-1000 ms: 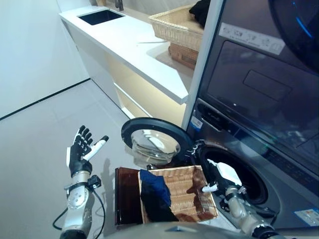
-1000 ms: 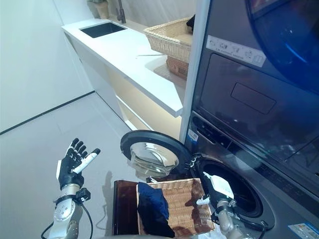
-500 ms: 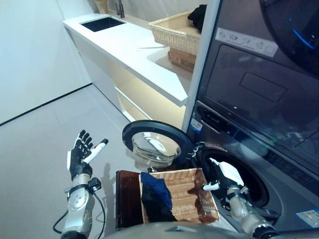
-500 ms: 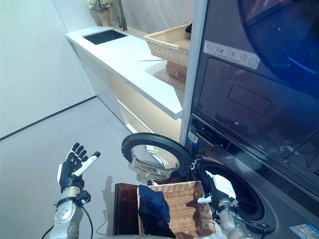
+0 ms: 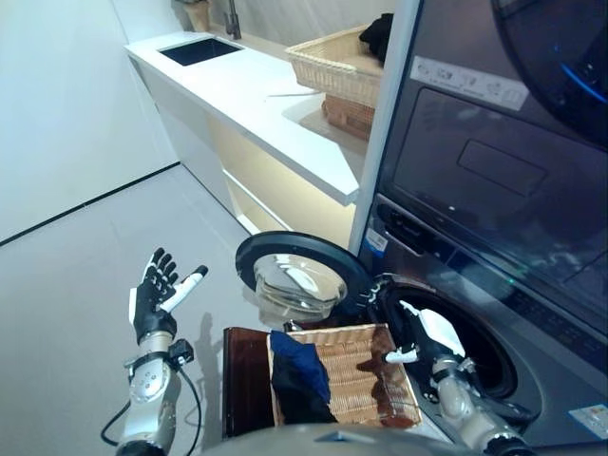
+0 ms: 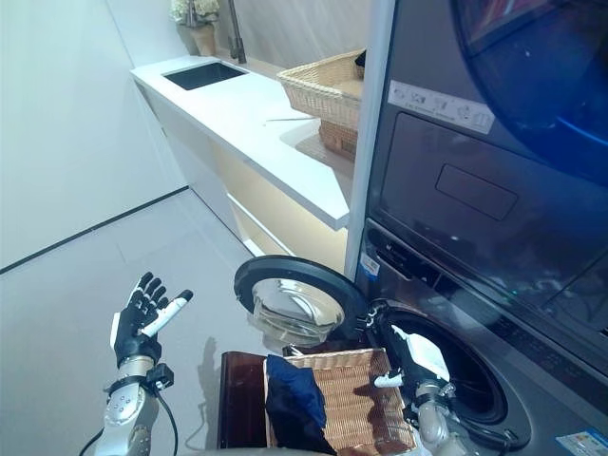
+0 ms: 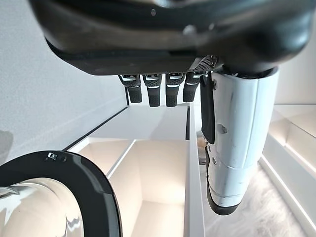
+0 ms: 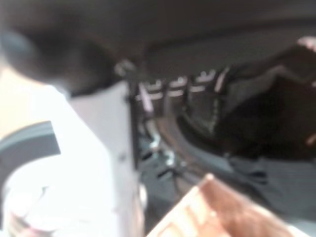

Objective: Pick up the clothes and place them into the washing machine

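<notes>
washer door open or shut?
Open. The round washing machine door is swung out to the left, and the dark drum opening shows beside the right hand.

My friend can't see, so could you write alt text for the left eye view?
A wicker basket holding dark blue clothes sits before an open washing machine. The right hand is at the drum's mouth; the left hand is raised, open.

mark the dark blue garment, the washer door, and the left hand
dark blue garment (image 5: 296, 361), left eye view, its folded middle.
washer door (image 5: 249, 256), left eye view, dark outer ring.
left hand (image 5: 150, 306), left eye view, the palm.
</notes>
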Available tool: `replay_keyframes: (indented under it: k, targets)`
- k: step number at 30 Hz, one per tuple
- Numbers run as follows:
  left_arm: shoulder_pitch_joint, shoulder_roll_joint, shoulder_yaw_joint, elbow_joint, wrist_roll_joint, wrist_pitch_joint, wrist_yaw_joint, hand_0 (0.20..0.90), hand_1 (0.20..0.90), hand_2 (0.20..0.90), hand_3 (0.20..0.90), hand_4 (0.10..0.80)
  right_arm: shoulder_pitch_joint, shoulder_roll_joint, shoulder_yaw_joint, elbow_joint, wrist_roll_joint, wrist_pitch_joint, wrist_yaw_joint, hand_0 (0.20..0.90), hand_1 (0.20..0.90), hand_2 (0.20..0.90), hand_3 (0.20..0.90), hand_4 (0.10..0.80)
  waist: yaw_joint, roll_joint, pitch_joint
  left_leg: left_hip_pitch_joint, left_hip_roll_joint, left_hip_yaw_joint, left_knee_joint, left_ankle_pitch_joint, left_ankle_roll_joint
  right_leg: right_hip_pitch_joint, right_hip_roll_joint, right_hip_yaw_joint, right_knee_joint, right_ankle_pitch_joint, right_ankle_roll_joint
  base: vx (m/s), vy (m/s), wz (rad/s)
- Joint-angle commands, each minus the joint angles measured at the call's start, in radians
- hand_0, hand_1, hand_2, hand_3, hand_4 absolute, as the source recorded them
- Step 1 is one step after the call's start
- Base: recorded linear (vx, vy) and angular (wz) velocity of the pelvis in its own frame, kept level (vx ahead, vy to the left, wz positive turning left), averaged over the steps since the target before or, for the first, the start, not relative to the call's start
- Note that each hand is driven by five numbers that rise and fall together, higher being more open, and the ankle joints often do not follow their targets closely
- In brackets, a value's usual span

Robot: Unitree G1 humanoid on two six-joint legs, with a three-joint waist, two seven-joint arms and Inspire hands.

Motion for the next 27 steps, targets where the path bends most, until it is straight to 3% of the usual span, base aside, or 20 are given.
replay_keyframes:
  k: [1, 17, 27]
  targets:
    - [-0.067, 0.043, 0.038, -0.103, 0.011, -0.075, -0.020, 0.900, 0.900, 0.900, 0.900, 0.800, -0.052, 0.008, -0.076, -0.045, 0.004, -0.039, -0.045, 0.900, 0.900, 0.900, 0.900, 0.800, 0.016, -0.047, -0.028, 0.059, -0.021, 0.049, 0.008, -0.093, -0.052, -0.013, 0.010, -0.011, 0.062, -0.064, 0.010, 0.000, 0.000, 0.00]
    - [-0.077, 0.036, 0.039, -0.059, 0.018, -0.066, -0.007, 0.900, 0.900, 0.900, 0.900, 0.800, -0.068, 0.048, -0.004, -0.029, 0.034, -0.068, 0.020, 0.900, 0.900, 0.900, 0.900, 0.800, 0.024, -0.089, -0.043, 0.093, -0.013, 0.050, 0.003, -0.104, -0.052, 0.015, 0.017, -0.011, 0.058, -0.070, 0.010, 0.000, 0.003, -0.02]
    - [-0.101, 0.043, 0.032, -0.035, 0.020, -0.053, 0.020, 0.900, 0.900, 0.900, 0.900, 0.800, -0.065, 0.154, -0.020, 0.096, 0.244, -0.087, 0.049, 0.900, 0.900, 0.900, 0.900, 0.800, 0.019, -0.101, -0.048, 0.097, -0.008, 0.054, -0.002, -0.100, -0.051, 0.009, 0.020, -0.008, 0.068, -0.069, 0.007, -0.006, 0.008, -0.02]
